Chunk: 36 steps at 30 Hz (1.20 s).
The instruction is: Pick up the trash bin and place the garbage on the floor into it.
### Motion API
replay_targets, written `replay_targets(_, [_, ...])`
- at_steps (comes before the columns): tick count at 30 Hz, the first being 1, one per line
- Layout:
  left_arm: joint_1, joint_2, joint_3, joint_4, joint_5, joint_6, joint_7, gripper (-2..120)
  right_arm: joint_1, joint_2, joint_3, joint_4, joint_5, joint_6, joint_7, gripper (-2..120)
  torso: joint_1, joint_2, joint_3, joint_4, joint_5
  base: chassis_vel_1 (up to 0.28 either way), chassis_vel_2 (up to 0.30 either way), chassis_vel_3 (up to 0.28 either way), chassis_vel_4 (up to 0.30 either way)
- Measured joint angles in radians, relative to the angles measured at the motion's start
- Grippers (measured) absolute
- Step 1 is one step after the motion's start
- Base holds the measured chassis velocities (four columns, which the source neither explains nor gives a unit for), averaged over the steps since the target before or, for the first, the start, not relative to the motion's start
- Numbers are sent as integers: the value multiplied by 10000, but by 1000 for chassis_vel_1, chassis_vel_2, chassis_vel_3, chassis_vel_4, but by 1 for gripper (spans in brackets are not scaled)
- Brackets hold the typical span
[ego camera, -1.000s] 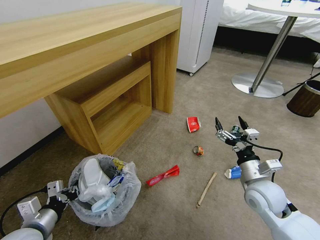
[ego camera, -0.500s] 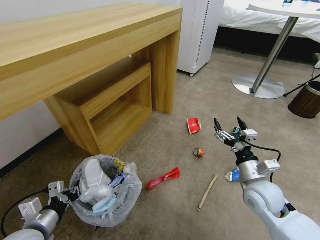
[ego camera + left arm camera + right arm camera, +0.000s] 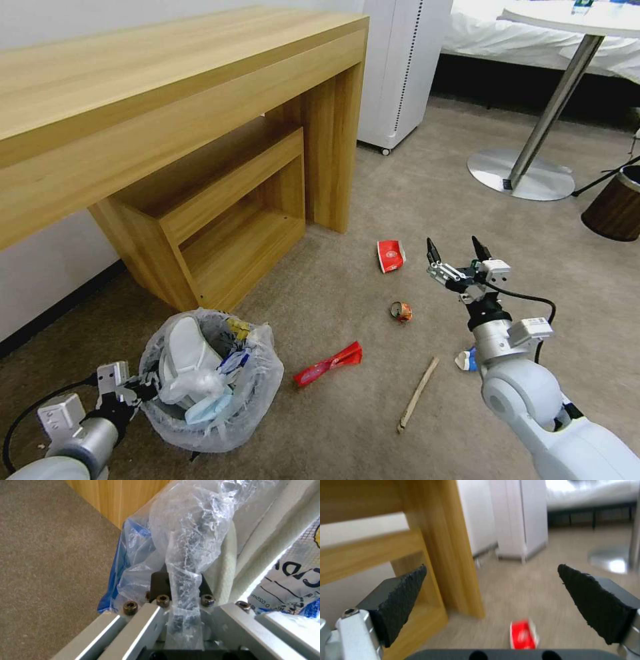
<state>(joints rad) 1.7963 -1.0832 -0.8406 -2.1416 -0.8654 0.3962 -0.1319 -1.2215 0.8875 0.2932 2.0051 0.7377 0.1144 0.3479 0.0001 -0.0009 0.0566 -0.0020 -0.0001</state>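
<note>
The trash bin, lined with a crinkly bag, holds a white slipper and blue-white packets. My left gripper is shut on the bin's near rim; the left wrist view shows the bag pinched in my left gripper. My right gripper hangs open above the floor, empty, and the right wrist view shows my right gripper wide apart. On the carpet lie a red-white cup, a small crushed can, a red wrapper, a wooden stick and a blue-white carton half hidden by my right arm.
A wooden desk with a nested shelf unit stands at the left. A white appliance is behind it. A round table's metal base and a brown wood-grain bin are at the right.
The whole head view has shifted a little, so the camera moved; the litter now sits slightly lower in it. Both grippers keep their states.
</note>
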Motion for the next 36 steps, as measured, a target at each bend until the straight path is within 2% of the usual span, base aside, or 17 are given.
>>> replay_targets(2, [-147, 48, 70, 65, -34, 0, -26, 0, 230, -12, -235, 3, 865, -784, 542, 100, -1, 0, -1, 1, 0, 0, 0, 0, 0])
replay_targets(3, [-147, 48, 70, 65, -34, 0, -26, 0, 230, -12, -235, 3, 865, -784, 542, 100, -1, 0, -1, 1, 0, 0, 0, 0, 0])
replay_targets(6, [-201, 64, 93, 102, -54, -2, -39, 0, 972, 62, -1040, -174, 2655, -2331, 1838, 100, -1, 0, -1, -2, 0, 0, 0, 0, 0])
replay_targets(12, [-119, -29, 93, 23, -36, -1, -45, 0, 1786, 570, -1981, -893, 3748, -2997, 3038, 100, 0, 0, 0, 1, 0, 0, 0, 0, 0])
replay_targets(15, [-33, -86, 93, -61, 4, -5, -46, 0, 2255, 1211, -2427, -1514, 4615, -3409, 3884, 100, -1, 0, -1, 0, -2, 0, 0, 0, 0])
replay_targets(16, [-33, -86, 93, -61, 4, -5, -46, 0, 2255, 1211, -2427, -1514, 4615, -3409, 3884, 100, -1, 0, -1, 0, -2, 0, 0, 0, 0])
replay_targets(18, [0, -111, 90, -126, 11, -6, -61, 0, 2526, 1873, -2624, -2043, 5158, -3708, 4461, 100, -1, 0, -1, 1, 1, 0, 0, 0, 0])
replay_targets(27, [-59, -242, 165, -108, 14, -8, -126, 0, 2956, 3474, -3116, -4096, 5305, -3777, 4603, 100, -1, 0, -1, 1, 0, 0, 0, 0, 0])
replay_targets(36, [-252, -238, 193, -9, -80, -1, -247, 0, 3163, 4172, -3709, -5272, 5241, -3759, 4582, 100, -1, 0, 0, 0, -1, 0, 0, 0, 0])
